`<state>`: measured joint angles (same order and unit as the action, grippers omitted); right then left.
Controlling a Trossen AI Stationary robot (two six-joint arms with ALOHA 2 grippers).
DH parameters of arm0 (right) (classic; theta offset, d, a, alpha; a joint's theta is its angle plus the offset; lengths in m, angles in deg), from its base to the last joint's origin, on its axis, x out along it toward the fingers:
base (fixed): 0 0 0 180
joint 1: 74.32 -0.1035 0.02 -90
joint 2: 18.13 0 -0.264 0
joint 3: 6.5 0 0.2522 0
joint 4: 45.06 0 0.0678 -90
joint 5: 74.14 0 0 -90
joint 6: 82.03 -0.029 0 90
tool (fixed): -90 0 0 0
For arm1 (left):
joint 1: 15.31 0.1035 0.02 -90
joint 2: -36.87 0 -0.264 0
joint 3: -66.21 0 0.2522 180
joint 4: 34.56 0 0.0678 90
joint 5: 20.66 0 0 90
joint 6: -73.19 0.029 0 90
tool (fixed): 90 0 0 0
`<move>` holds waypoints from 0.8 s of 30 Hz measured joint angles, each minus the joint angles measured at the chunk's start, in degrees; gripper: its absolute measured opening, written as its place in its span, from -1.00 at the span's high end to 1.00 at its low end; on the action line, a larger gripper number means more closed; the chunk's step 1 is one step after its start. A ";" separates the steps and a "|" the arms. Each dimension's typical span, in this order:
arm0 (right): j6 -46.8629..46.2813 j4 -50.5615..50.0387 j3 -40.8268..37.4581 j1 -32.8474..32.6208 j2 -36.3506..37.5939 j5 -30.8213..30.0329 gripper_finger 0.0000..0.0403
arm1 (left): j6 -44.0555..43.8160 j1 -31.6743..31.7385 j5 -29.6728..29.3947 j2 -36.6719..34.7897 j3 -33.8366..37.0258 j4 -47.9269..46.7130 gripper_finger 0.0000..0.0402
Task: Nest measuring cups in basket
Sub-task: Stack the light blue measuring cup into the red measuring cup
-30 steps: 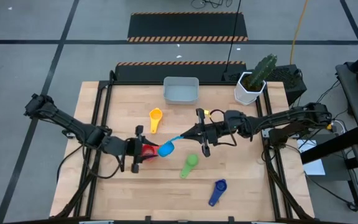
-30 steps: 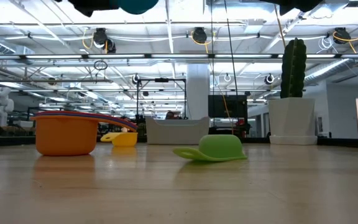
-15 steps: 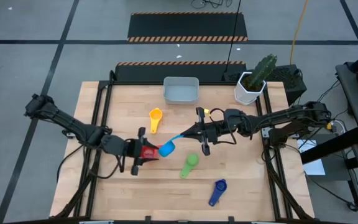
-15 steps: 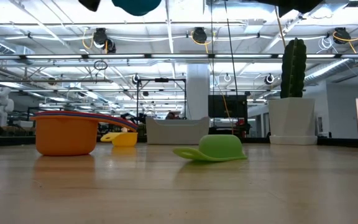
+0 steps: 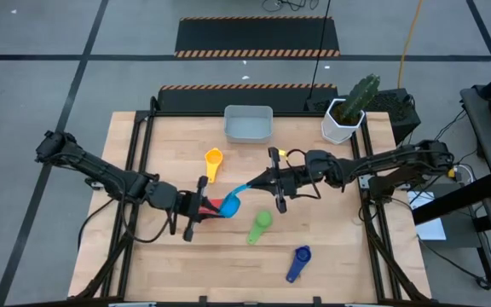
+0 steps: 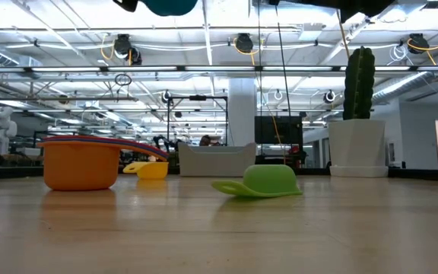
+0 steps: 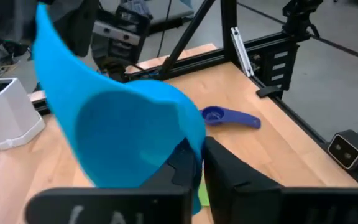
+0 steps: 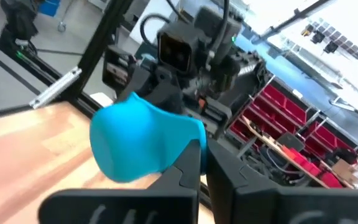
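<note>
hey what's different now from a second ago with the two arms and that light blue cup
The left gripper moved toward the table's middle, up to the light blue cup, and its fingers closed, apparently on the cup's bowl. The right gripper stayed shut on that cup's handle, holding it in the air, barely shifted. The yellow cup, green cup, dark blue cup and basket stayed put.

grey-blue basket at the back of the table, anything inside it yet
The shallow grey-blue plastic basket shows only its bare floor in the high view: no measuring cups inside. In the low view its front wall hides the interior, so nothing more can be checked from there.
</note>
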<state>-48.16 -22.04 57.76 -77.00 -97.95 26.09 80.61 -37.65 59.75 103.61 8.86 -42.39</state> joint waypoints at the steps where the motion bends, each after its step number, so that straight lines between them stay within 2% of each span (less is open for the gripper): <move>1: 0.02 -0.33 0.00 0.00 -0.04 -0.11 0.97 | -0.01 0.17 0.14 0.00 0.00 -0.35 0.93; 7: -1.07 -1.95 0.00 -0.11 0.22 -1.64 0.76 | -1.20 0.29 -3.46 -0.67 0.04 -7.11 0.94; 12: 2.65 -6.64 0.31 -1.57 0.16 -10.74 0.53 | -3.93 0.86 -4.43 -2.56 0.04 -12.86 0.93; 15: 6.26 -8.16 0.68 -3.08 0.16 -15.99 0.40 | -4.17 0.86 -2.87 -2.73 0.04 -14.53 0.92; 19: 9.73 -7.80 0.74 -4.72 0.16 -16.20 0.31 | -3.40 0.81 0.94 -2.40 0.04 -14.79 0.96; 24: 8.81 -6.10 0.76 -5.03 -0.86 -15.87 0.29 | -2.67 0.84 2.06 -2.25 0.04 -14.65 0.92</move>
<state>-39.35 -28.14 58.52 -82.03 -98.81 10.21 77.94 -36.81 61.81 101.35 8.90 -57.04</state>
